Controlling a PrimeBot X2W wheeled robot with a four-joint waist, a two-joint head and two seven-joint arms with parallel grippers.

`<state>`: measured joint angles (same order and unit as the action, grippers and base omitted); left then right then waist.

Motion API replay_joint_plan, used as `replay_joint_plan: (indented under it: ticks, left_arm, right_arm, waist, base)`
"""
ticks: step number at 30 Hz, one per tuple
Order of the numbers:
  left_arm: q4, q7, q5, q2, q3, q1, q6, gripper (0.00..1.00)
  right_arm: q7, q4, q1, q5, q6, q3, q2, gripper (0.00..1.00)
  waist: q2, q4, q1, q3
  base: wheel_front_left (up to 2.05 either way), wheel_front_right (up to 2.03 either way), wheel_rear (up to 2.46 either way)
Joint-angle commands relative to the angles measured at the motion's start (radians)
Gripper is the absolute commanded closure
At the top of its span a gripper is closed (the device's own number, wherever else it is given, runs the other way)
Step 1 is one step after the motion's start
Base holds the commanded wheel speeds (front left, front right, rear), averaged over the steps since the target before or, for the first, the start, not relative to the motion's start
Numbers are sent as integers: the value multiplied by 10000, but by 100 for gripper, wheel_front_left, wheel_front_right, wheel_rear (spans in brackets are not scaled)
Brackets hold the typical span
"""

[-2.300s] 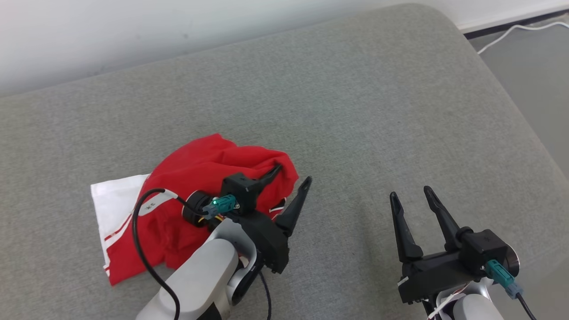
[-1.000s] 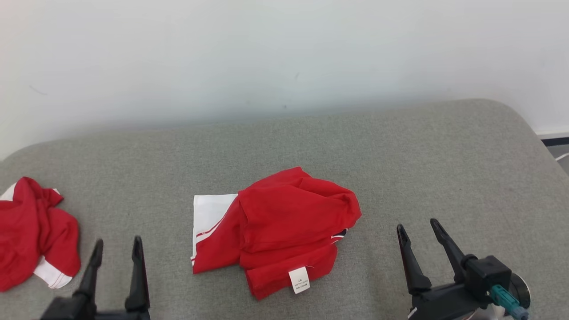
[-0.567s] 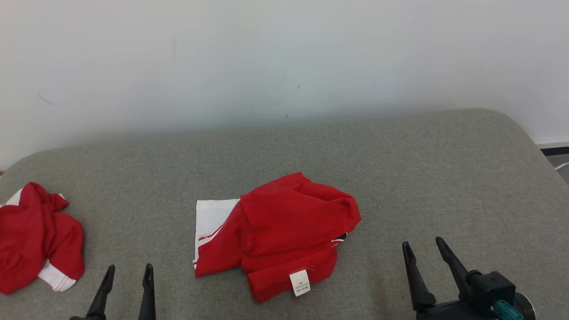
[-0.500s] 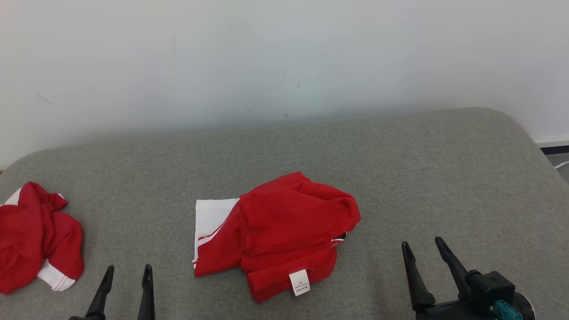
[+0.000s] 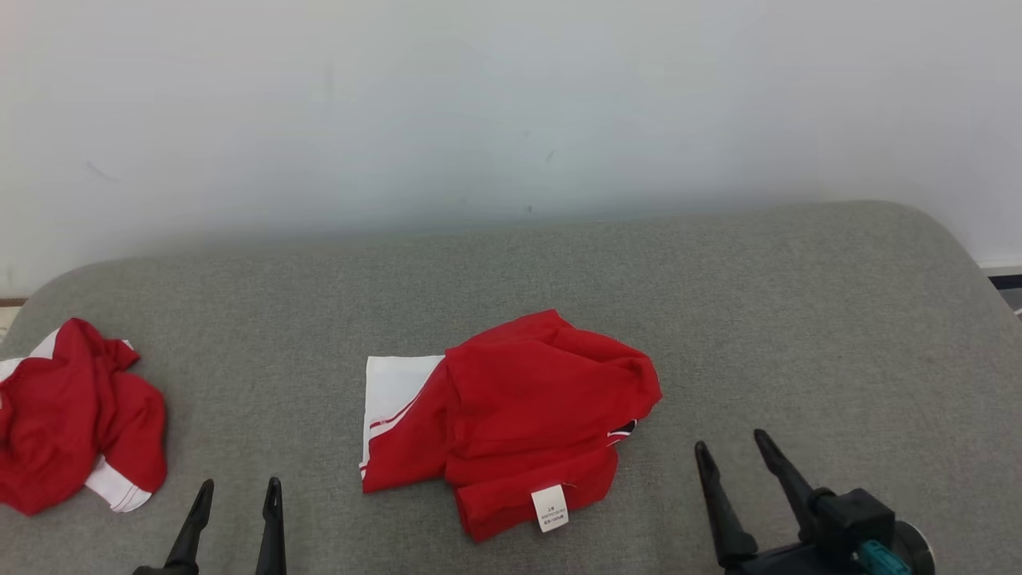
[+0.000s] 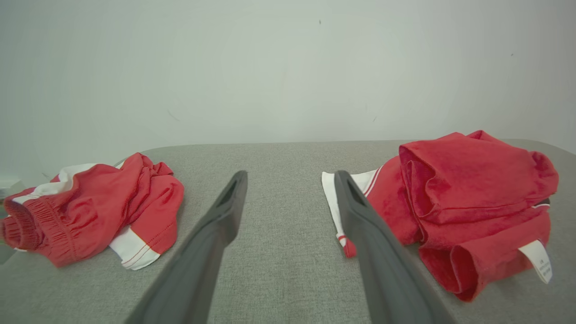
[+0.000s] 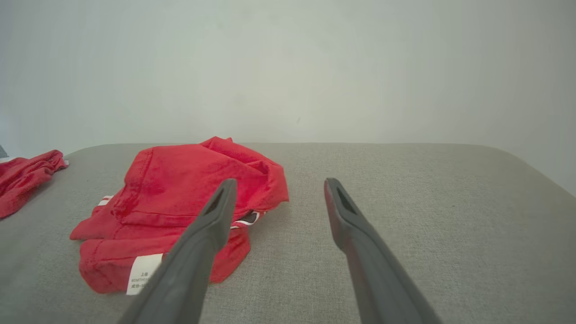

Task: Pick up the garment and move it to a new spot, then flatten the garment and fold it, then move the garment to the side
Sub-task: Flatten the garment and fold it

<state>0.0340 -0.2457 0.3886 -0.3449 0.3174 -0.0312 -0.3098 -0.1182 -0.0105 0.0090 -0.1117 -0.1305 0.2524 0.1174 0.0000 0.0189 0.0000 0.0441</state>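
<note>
Garment [image 5: 527, 415], red with a white panel, lies loosely folded in the middle of the grey cushion [image 5: 718, 303], its white label [image 5: 549, 508] at the near edge, and neither gripper touches it. The left gripper [image 5: 241, 482] sits at the near left, jaws apart with nothing between them, pointing at the bare stretch between the folded piece and a second crumpled red garment [image 5: 72, 407] at the cushion's left end. The right gripper [image 5: 730, 440] sits at the near right, jaws likewise spread and empty, near the folded piece's right side.
</note>
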Motion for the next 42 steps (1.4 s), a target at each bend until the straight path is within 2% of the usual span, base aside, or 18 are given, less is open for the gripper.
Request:
replay_joint_plan:
  ticks: [1, 7, 17, 23, 30, 31, 32, 33, 34, 35, 42]
  left_arm:
    - [-31, 22, 21, -20, 16, -97, 18, 0]
    - [-50, 36, 21, 66, 115, -245, 39, 0]
    - [-279, -36, 7, 390, 473, -543, 210, 0]
    - [-441, -103, 36, 560, 485, -672, 251, 0]
    - [-593, -158, -15, 753, 418, -784, 346, 0]
    - [-608, -166, -21, 767, 395, -798, 362, 0]
    - [-608, -166, -21, 767, 395, -798, 362, 0]
    - [-621, -167, -25, 784, 376, -806, 386, 0]
    - [-632, -171, -37, 802, 363, -804, 405, 0]
    - [-637, -176, -48, 814, 339, -796, 421, 0]
    - [-590, -192, -137, 866, 127, -624, 402, 0]
  right_arm:
    - [24, -12, -81, -32, -4, 253, 75, 0]
    - [196, -365, -469, -325, -4, 1788, 453, 0]
    - [281, -1760, -1872, -912, -3, 4400, 1310, 0]
    - [438, -2619, -2877, -935, -3, 5661, 1714, 0]
    - [750, -3945, -3930, -1033, -3, 6755, 1656, 0]
    - [823, -4107, -4022, -1066, -3, 6860, 1630, 11]
    - [823, -4107, -4022, -1066, -3, 6860, 1630, 11]
    - [854, -4226, -4088, -1148, -3, 6917, 1608, 54]
    - [862, -4337, -4143, -1239, -3, 6945, 1589, 73]
    - [870, -4423, -4173, -1328, -3, 6955, 1594, 100]
    - [505, -4042, -4004, -1801, -3, 6398, 1716, 100]
  waist:
    - [0, -151, 0, 15]
    - [0, -714, 0, -63]
    - [0, -1677, 0, -367]
    - [0, -1915, 0, -564]
    - [0, -1972, 0, -716]
    - [0, -1967, 0, -726]
    - [0, -1967, 0, -726]
    - [0, -1958, 0, -733]
    - [0, -1946, 0, -736]
    - [0, -1928, 0, -743]
    - [0, -1623, 0, -757]
  base:
    - [0, 0, 0]
    - [0, 0, 0]
    - [0, 0, 0]
    - [0, 0, 0]
    - [0, 0, 0]
    - [0, 0, 0]
    - [0, 0, 0]
    - [0, 0, 0]
    - [0, 0, 0]
    - [0, 0, 0]
    - [0, 0, 0]
